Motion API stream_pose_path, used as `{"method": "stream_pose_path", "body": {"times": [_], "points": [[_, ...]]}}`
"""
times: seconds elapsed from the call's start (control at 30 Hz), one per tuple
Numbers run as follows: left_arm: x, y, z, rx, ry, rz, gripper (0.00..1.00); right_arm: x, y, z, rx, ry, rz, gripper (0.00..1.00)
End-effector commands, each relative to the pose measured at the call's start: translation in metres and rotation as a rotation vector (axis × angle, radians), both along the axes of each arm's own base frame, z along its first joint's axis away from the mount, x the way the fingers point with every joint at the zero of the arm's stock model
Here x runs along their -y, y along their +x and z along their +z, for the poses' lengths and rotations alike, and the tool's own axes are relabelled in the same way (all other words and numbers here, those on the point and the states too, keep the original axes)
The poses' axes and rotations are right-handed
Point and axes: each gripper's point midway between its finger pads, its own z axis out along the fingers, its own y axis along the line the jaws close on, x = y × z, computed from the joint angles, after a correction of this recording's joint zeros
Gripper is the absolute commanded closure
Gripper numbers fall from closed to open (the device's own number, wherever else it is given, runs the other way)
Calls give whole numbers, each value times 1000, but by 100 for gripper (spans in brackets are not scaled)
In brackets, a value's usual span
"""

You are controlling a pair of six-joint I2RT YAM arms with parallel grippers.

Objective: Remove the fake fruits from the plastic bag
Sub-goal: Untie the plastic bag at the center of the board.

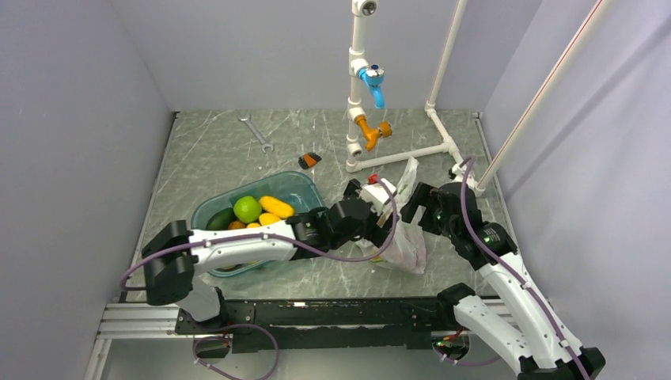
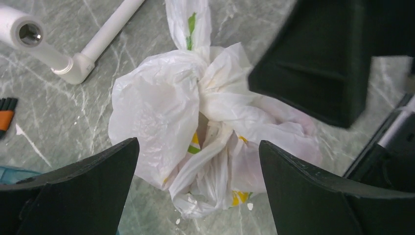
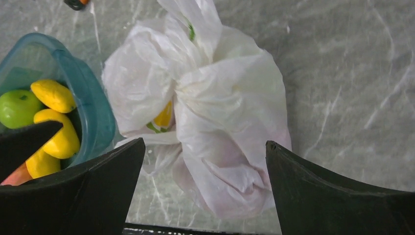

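1 plastic bag (image 1: 403, 241) lies on the grey marbled table (image 1: 206, 158), just right of the teal tray (image 1: 310, 188) and right in front of the white pipe frame (image 1: 396, 154). The bag is white, crinkled and bunched at its neck, with 1 handle trailing toward the pipe. A pinkish tint and small yellow and green patches show through the film. I cannot tell whether these are fake fruits or print.

My left gripper (image 1: 385, 215) reaches across from the tray side and hangs over the bag. In the left wrist view its 2 fingers (image 2: 88, 191) are spread wide with the bag (image 2: 161, 112) between them, and I cannot confirm contact. My right gripper (image 1: 417, 203) sits at the bag's far right side. In the right wrist view its fingers (image 3: 98, 186) are likewise wide apart, holding nothing, with the bag (image 3: 220, 112) below.

Inside the tray I note 1 green round fruit (image 1: 247, 209), several long yellow fruits (image 1: 277, 207) and 1 dark green avocado (image 1: 221, 219).

Farther back, 1 wrench (image 1: 256, 133) and 1 small black and orange item (image 1: 308, 161) lie on the table. The pipe frame carries 1 blue valve (image 1: 372, 79) and 1 orange valve (image 1: 372, 131).
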Motion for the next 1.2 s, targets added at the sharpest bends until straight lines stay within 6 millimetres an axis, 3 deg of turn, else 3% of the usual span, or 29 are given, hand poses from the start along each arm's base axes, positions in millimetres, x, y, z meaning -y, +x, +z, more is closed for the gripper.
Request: {"method": "stream_pose_path", "body": {"times": [0.0, 0.13, 0.33, 0.47, 0.57, 0.77, 0.97, 1.07, 1.17], "points": [[13, 20, 7, 10, 21, 93, 1, 13, -16, -7, -53, 33, -110, 4], [16, 26, -2, -28, 97, 125, 1, 10, -23, 0, 14, 149, -147, 7], [0, 47, -27, -108, 23, 124, 1, 39, -31, 4, 94, 116, -264, 9], [4, 55, -38, -118, 63, 70, 1, 38, -35, 10, 120, 157, -265, 14], [12, 56, -41, -96, 92, 18, 1, 31, -34, -3, 93, 154, -229, 18], [10, 65, -45, -68, 102, 15, 3, 10, -25, -29, 1, 132, -124, 23], [24, 60, -42, -65, 61, -44, 1, -10, -9, -32, -7, 151, -51, 23], [29, 60, -50, -86, 53, -45, 1, -17, 1, -30, 0, 145, -15, 18], [27, 64, -54, -82, 61, -27, 11, -23, 8, -28, 9, 132, 23, 14]]}}
